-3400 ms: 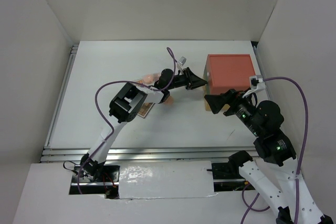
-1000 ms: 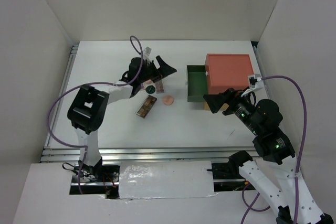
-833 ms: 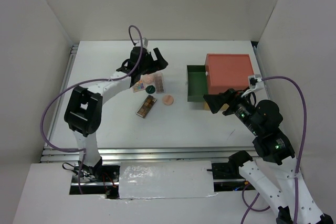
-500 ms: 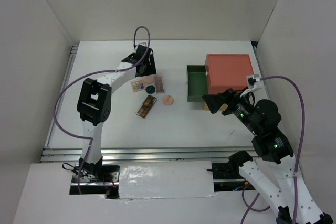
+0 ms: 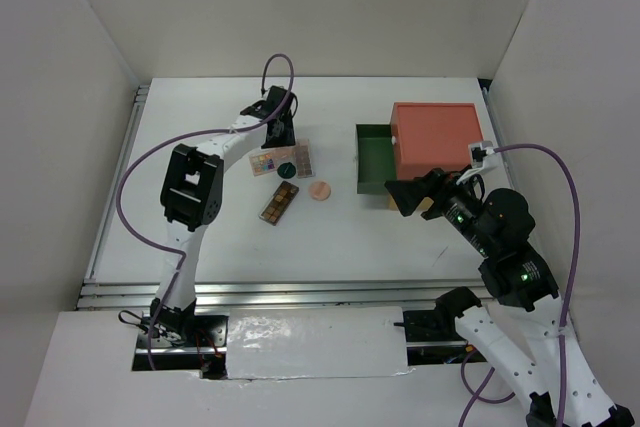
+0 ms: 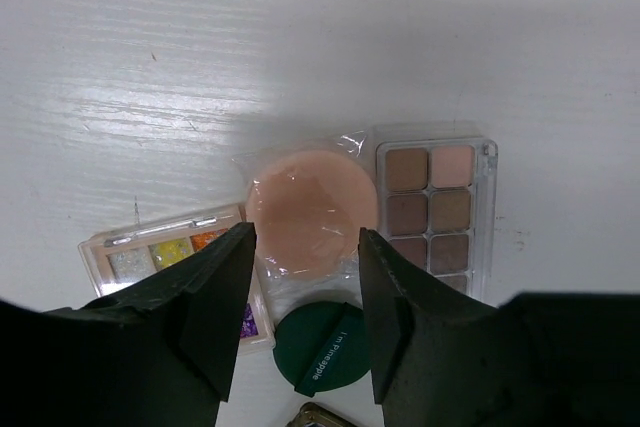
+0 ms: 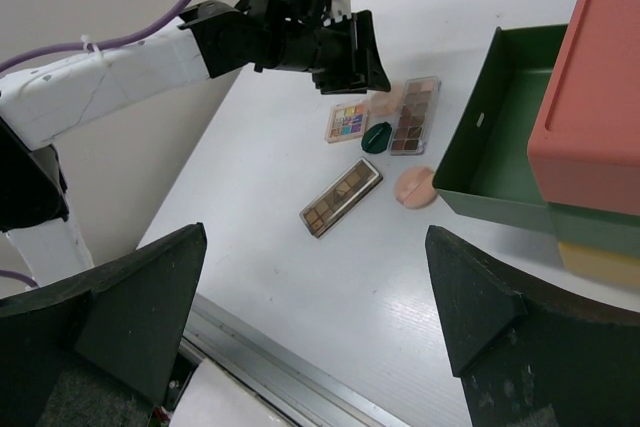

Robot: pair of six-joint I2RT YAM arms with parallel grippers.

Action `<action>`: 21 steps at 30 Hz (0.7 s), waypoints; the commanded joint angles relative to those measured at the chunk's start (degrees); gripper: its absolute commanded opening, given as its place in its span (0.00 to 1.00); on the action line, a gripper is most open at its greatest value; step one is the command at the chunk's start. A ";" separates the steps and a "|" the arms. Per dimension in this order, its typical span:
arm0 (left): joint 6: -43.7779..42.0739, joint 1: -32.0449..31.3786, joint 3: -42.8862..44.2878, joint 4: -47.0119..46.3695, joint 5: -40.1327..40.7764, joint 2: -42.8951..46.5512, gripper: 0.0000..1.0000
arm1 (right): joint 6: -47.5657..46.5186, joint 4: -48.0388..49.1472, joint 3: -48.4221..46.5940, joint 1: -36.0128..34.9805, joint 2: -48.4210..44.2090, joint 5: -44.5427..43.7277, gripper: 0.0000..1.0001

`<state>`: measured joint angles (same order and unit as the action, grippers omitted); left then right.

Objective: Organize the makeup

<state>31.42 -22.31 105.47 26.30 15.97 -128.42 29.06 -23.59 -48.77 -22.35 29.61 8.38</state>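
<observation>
Left wrist: empty half-open left tool (image 6: 305, 239) straddles peach compact (image 6: 312, 205); green compact (image 6: 325, 352) reads "Pineapple".

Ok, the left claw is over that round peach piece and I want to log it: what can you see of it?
The round peach compact is a plain matte peach-pink disc in a clear crinkled wrapper. It lies flat on the white table, between the multicolour palette and the brown-tone palette, with the dark green compact just beside it. Its wrapper reaches the brown-tone palette's edge. The left claw is above it, jaws apart on either side; whether they touch it is unclear.
</observation>
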 commanded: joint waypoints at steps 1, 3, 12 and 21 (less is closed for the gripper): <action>-0.84 0.16 1.58 0.94 -0.23 -2.27 0.57 | -0.76 1.97 -0.36 -0.15 0.45 0.14 0.98; -0.75 0.16 0.79 0.59 -0.41 -2.53 0.58 | -0.67 2.06 -0.36 -0.15 0.45 0.32 0.98; -1.27 0.16 1.67 0.33 -2.78 -5.70 0.52 | -0.49 2.15 0.08 -0.33 0.10 0.23 0.98; -0.75 0.07 -3.07 -0.11 -0.94 1.84 0.18 | -0.49 2.06 -0.01 -0.24 0.28 -0.03 0.98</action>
<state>31.42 -22.26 104.92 24.36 14.35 -130.54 29.08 -23.59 -48.77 -22.35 29.65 8.38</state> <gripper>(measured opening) 0.206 0.984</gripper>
